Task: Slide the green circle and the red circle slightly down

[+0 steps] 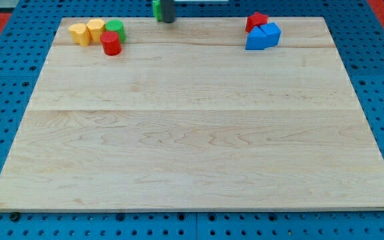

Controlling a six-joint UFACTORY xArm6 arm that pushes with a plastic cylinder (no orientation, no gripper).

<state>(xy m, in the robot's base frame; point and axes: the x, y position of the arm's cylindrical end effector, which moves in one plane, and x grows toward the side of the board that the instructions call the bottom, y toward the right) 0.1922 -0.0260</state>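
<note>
The green circle (116,29) sits near the board's top left, touching the red circle (111,44), which lies just below and left of it. My tip (167,21) is at the board's top edge, right of both circles and well apart from them. A green block (156,9) shows just left of the rod at the view's top, partly hidden by it.
Two yellow blocks (81,33) (96,29) sit left of the green circle, the nearer one touching it. At the top right a red block (256,22) touches two blue blocks (256,40) (271,33). The wooden board (192,147) lies on a blue pegboard.
</note>
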